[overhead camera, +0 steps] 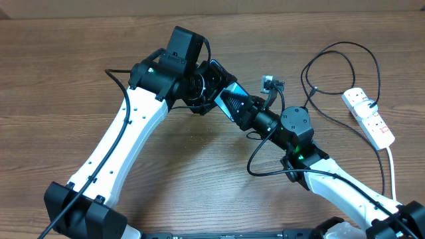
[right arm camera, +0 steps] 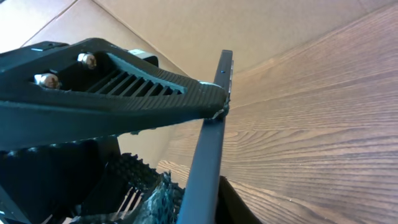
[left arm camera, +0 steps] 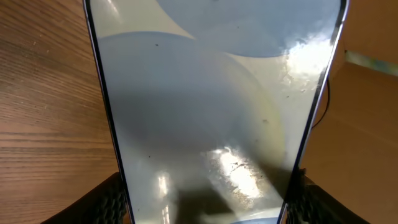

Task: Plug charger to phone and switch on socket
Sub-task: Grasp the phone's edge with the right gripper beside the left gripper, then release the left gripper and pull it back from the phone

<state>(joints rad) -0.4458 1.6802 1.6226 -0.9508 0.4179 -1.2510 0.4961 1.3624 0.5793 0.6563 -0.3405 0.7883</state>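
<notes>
Clamping phone (left arm camera: 205, 112) between left pincer (left arm camera: 208, 202) fingers, right pincer (overhead camera: 224, 93) touching its edge

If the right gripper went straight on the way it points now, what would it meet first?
The phone, which the left gripper grips. From the right wrist, one of the right gripper's fingers has its tip right at the phone's dark edge; whether it touches is unclear.
</notes>
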